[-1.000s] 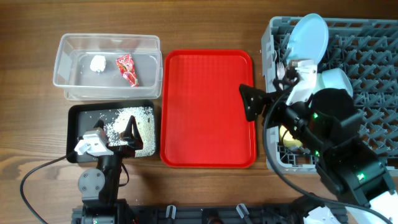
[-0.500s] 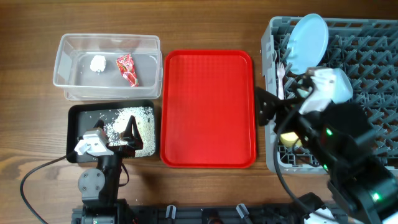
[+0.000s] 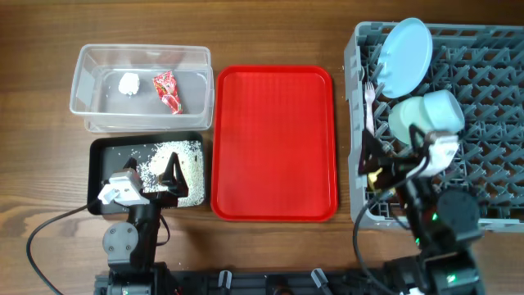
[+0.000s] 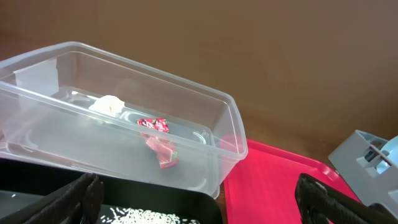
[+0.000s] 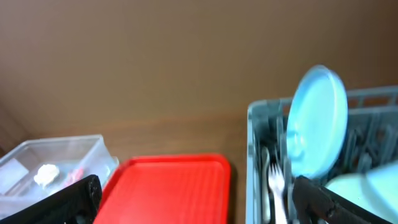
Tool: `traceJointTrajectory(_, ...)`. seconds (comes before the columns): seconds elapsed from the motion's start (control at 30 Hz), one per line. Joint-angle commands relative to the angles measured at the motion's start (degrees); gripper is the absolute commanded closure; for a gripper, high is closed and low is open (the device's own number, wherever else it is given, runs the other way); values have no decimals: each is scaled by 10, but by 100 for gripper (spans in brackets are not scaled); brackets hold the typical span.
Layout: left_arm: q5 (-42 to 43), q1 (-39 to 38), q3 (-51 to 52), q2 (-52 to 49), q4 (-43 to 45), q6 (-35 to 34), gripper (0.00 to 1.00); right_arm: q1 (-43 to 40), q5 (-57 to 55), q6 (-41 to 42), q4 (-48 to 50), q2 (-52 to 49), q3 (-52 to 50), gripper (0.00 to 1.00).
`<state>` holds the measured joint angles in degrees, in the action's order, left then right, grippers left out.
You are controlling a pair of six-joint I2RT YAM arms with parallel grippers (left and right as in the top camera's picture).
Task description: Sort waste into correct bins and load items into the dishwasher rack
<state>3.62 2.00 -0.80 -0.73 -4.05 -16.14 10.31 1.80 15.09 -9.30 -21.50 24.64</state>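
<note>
The grey dishwasher rack (image 3: 491, 176) holds the upright light blue plate (image 3: 407, 57), a pale green bowl (image 3: 405, 121), a light blue bowl (image 3: 444, 106), a white fork (image 3: 370, 97) and a yellow cup (image 3: 381, 178). The clear tub (image 3: 90, 57) holds the napkin ball (image 3: 128, 83) and red wrapper (image 3: 167, 90). The black tray (image 3: 102, 164) holds rice scraps (image 3: 176, 154). My left gripper (image 3: 151, 182) is open and empty over the black tray. My right gripper (image 3: 391, 152) is open and empty over the rack's front left corner. The spoon is not clearly visible.
The flat red serving tray (image 3: 274, 143) lies between the bins and the rack. In the right wrist view the plate (image 5: 317, 121) and fork (image 5: 275, 180) stand at the rack's left wall (image 5: 255, 155).
My right arm has moved right from the red tray's right edge and lower, over the rack's front left corner. The bowls now show. The left arm has not moved.
</note>
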Motion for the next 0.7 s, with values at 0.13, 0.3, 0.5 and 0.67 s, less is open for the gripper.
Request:
traceJointTrajectory(0.13, 9, 4, 5, 6, 1, 7, 0, -9, 22, 70, 48, 195, -170, 0)
traceJointTrajectory(0.3, 9, 4, 5, 6, 1, 7, 0, -10, 21, 90, 107, 214, -231, 0)
traceJointTrajectory(0.5, 9, 4, 5, 6, 1, 7, 0, -10, -17, 90, 120, 213, -244, 0)
traceJointTrajectory(0.67, 9, 4, 5, 6, 1, 7, 0, -10, -19, 91, 104, 213, -244, 0)
